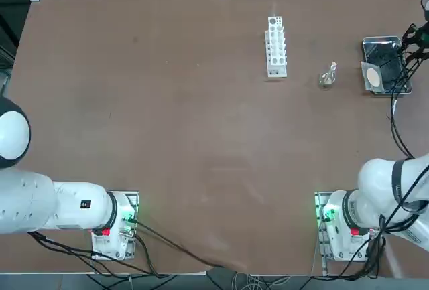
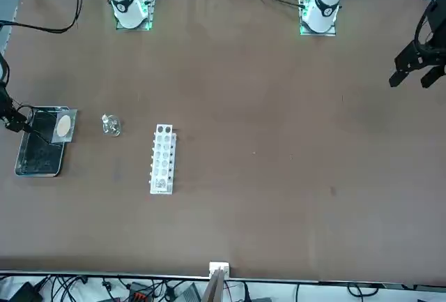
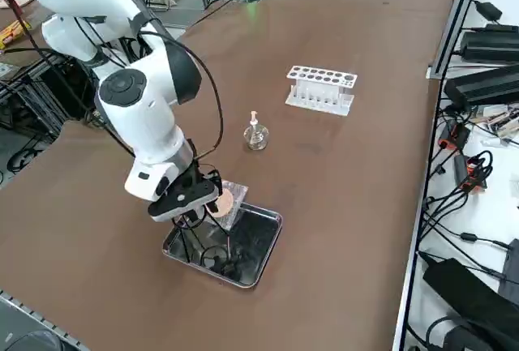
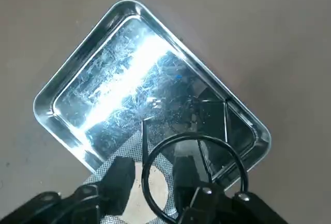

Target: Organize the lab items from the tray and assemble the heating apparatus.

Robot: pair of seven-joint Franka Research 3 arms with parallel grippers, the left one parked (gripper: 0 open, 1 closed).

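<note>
Steel tray [image 4: 77, 71] lay beneath our right claw [image 4: 151, 182], whose part-open fingers straddled the tripod [image 4: 194, 175] ring, above the mesh [image 4: 147, 185].

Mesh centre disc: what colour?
Beige, on the grey mesh; clearest in the top view.

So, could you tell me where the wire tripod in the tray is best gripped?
Probably on its top ring. The tripod stands upright in the tray, ring uppermost, thin legs angling down to the floor. Come straight from above and pinch one side of the wire ring, where the right tool already sits.
</note>
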